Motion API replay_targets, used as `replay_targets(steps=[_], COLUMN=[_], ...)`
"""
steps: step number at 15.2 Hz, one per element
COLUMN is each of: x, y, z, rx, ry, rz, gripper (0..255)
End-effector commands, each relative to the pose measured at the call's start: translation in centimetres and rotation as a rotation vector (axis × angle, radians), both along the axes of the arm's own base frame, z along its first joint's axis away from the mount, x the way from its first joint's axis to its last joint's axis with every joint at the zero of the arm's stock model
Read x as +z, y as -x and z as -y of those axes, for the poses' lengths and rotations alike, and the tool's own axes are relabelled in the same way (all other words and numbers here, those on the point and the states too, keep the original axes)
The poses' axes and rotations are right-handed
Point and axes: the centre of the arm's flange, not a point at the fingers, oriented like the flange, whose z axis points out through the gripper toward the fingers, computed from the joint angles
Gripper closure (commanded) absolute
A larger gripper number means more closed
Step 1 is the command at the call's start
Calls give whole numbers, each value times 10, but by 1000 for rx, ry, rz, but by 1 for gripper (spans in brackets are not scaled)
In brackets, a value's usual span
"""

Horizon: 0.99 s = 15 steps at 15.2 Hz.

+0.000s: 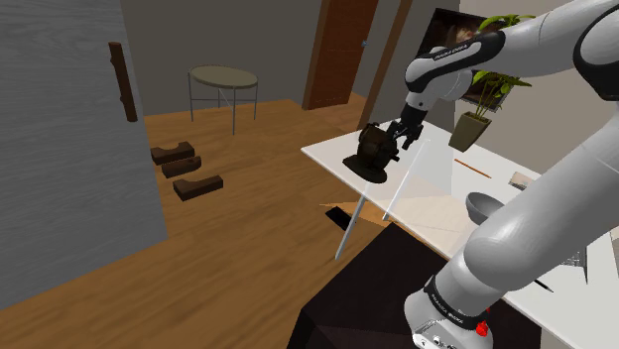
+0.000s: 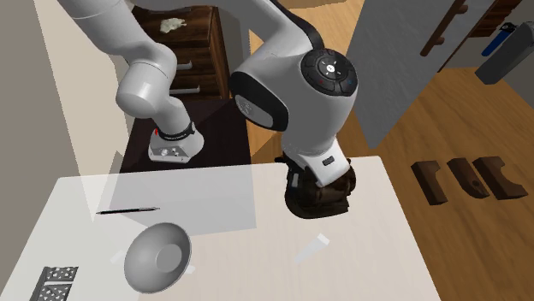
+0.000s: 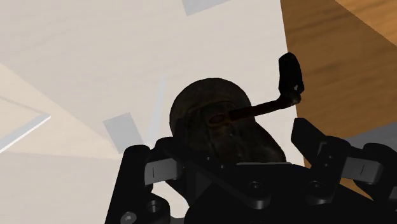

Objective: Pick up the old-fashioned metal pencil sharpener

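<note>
The pencil sharpener [image 1: 369, 151] is a dark brown, domed body on a round base, standing near the corner of the white table [image 1: 436, 188]. Its crank handle [image 3: 289, 73] sticks out to one side. My black gripper [image 1: 399, 132] comes down on it from the shoulder view's right. In the wrist view the gripper [image 3: 235, 149] is open, with the sharpener [image 3: 219, 124] between its fingers [image 3: 159, 168]. One finger sits close against the body and the other stands a little off it. In the second exterior view the hand covers most of the sharpener [image 2: 323, 201].
A grey bowl [image 2: 158, 254] and a thin black pen [image 2: 128, 210] lie on the table [image 2: 257, 265], with a patterned grey block [image 2: 53, 284] at its corner. A potted plant [image 1: 474, 119] stands behind. Dark wooden pieces [image 1: 184, 167] lie on the floor near a round side table [image 1: 223, 77].
</note>
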Motion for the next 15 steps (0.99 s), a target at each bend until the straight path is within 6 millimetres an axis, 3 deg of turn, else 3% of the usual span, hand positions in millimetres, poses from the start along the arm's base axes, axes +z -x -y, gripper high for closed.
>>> replay_targets(steps=[1, 6, 7, 15], x=[-11, -24, -24, -25], y=[0, 0, 0, 0], z=[0, 0, 1, 1], rx=[-1, -1, -1, -1], ry=[0, 0, 0, 0], rz=[0, 0, 0, 0], gripper=[0, 0, 255, 255])
